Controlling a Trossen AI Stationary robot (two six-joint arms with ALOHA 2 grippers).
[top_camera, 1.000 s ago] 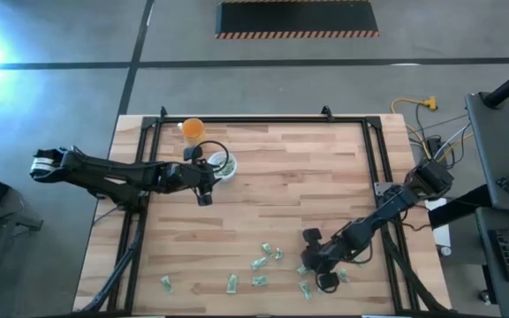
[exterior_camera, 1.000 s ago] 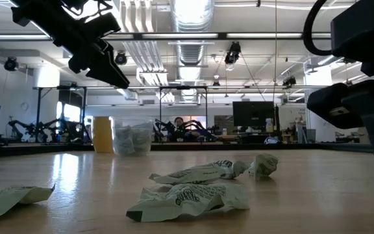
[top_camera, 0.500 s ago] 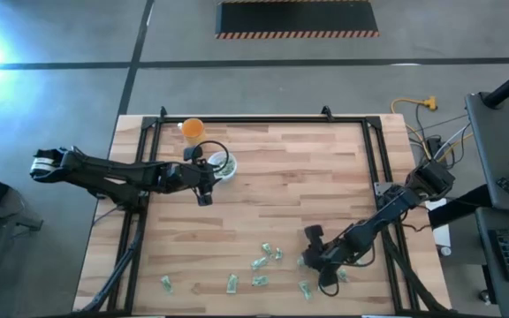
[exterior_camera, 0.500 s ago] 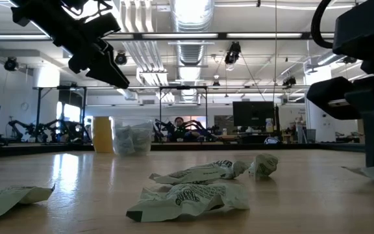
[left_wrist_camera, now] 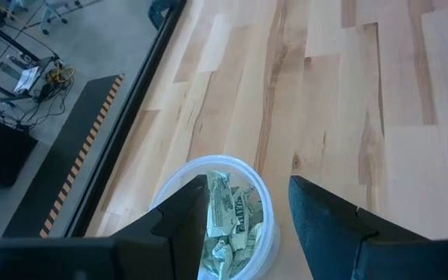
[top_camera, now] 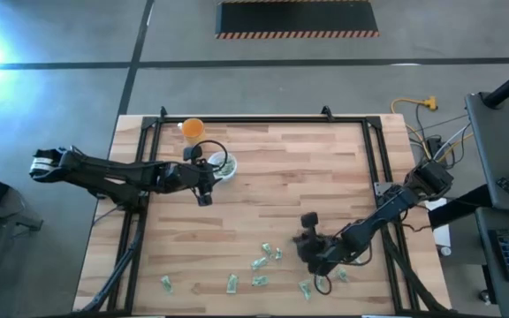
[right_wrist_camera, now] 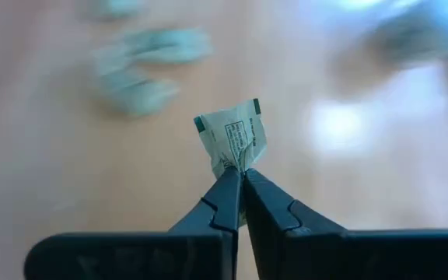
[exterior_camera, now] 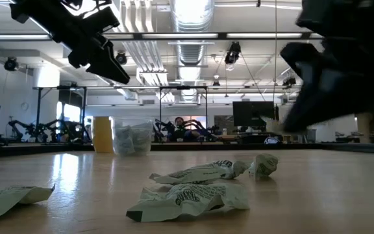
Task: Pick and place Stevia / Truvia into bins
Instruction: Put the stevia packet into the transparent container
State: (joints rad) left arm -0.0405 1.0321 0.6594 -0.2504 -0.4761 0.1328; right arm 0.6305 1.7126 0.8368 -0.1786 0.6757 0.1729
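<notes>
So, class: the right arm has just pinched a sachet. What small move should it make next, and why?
Probably carry it up and across toward the clear cup. The right gripper is shut on a sachet, already clear of the table, while the cup sits at the far left under the waiting left gripper, whose fingers stand open. Other sachets lie on the table.

Clear plastic cup [top_camera: 224, 165] upright near far left part of surface [top_camera: 307, 177], just beside orange cup; holds several crumpled green-and-white sachets [left_wrist_camera: 228, 222]. One sachet [right_wrist_camera: 232, 140] pinched around middle by shut right tool [right_wrist_camera: 241, 183], lifted clear of surface. Loose sachets [top_camera: 263, 260] scattered, crumpled, flat along near edge; two [exterior_camera: 197, 188] lie close to low camera.
</notes>
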